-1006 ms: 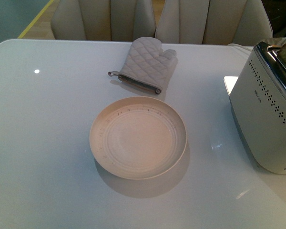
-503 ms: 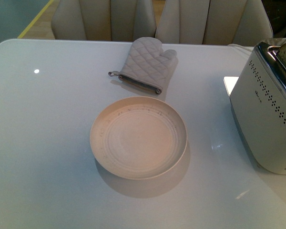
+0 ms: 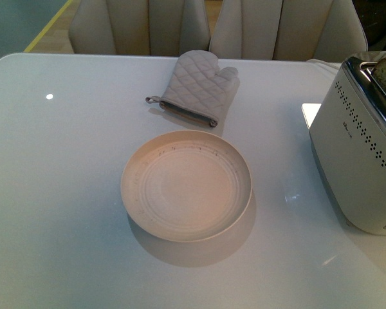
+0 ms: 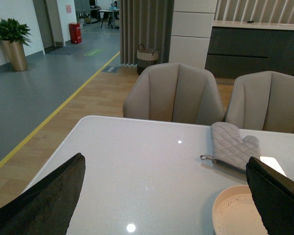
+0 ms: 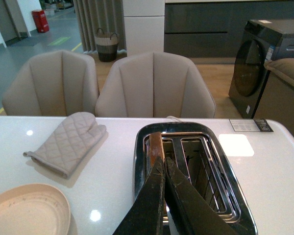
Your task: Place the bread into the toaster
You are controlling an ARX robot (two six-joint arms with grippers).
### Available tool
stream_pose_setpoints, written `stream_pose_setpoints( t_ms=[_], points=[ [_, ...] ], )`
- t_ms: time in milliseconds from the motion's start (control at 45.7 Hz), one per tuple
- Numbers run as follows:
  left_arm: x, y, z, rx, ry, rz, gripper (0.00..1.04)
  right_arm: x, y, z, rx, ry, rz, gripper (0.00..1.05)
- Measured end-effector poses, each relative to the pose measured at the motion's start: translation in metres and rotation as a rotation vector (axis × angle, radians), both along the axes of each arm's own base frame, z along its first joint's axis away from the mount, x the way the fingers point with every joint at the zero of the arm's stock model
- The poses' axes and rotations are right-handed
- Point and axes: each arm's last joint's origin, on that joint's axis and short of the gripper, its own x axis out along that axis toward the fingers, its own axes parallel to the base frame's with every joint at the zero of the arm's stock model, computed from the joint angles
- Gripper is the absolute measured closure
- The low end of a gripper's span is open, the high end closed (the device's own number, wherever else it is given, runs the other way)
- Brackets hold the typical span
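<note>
I am reading the bread (image 5: 155, 144) as standing edge-on in the toaster (image 3: 354, 161) slot nearer the oven mitt (image 5: 66, 142), its long axis running along the slot. The right gripper (image 5: 164, 160) is held clear above the toaster, fingers nearly together. The left gripper (image 4: 165, 159) is hanging wide, well apart.

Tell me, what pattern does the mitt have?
The mitt is grey with quilted diamond stitching, clearest in the front view.

Bread (image 5: 156, 145), apparently upright, in toaster (image 3: 354, 167)
</note>
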Motion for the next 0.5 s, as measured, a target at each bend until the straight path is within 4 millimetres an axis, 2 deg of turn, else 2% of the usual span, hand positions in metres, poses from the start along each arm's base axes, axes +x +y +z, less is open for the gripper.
stream_pose_setpoints(
  t_ms=[503],
  points=[
    [0.0,0.0,0.0,0.0,0.0,0.0,0.07,-0.02,0.0,-0.012,0.0,-0.025,-0.002,1.03]
  ],
)
